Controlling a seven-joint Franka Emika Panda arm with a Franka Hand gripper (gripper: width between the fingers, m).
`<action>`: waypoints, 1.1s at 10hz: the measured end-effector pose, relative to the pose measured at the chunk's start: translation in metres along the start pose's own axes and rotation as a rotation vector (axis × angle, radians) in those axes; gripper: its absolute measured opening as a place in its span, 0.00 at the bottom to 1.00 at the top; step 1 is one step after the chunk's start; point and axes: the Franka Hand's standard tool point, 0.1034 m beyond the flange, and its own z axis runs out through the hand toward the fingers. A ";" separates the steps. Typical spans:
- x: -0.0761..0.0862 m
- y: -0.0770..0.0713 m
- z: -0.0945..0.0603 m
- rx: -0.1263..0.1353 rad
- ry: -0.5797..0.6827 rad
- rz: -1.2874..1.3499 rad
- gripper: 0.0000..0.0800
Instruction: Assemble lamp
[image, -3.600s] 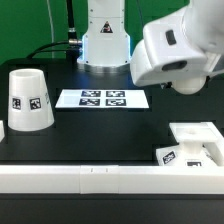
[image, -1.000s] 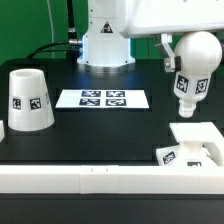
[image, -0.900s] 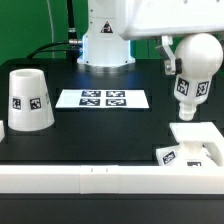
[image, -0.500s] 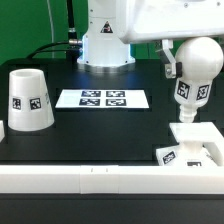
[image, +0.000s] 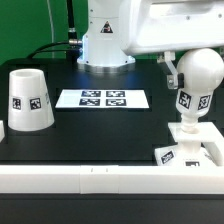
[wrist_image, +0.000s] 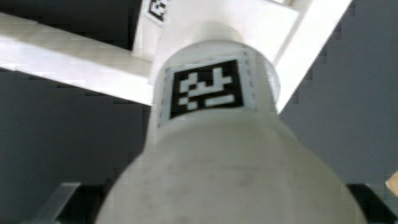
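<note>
My gripper (image: 199, 70) is shut on the lamp bulb (image: 191, 103), a white piece with a round head and a square tag. It holds the bulb upright, narrow end down. That end meets the top of the flat square lamp base (image: 201, 152) at the exterior view's front right. In the wrist view the bulb (wrist_image: 214, 120) fills the picture between my dark fingertips (wrist_image: 64, 204), and the base (wrist_image: 71, 62) shows beyond it. My gripper (wrist_image: 222, 208) is mostly hidden by the bulb there. The tapered lamp shade (image: 29, 100) stands apart at the exterior view's left.
The marker board (image: 103, 98) lies flat in the middle of the black table. The robot's white pedestal (image: 105, 40) stands behind it. A long white rail (image: 90, 178) runs along the front edge.
The gripper has come down with the bulb and shifted slightly toward the exterior view's right, bringing the bulb's narrow end from above the base onto it.
</note>
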 end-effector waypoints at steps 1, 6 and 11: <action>0.000 -0.002 0.001 0.001 -0.001 -0.002 0.72; -0.009 -0.004 0.012 0.003 -0.011 -0.003 0.72; -0.011 -0.006 0.013 -0.019 0.074 -0.008 0.72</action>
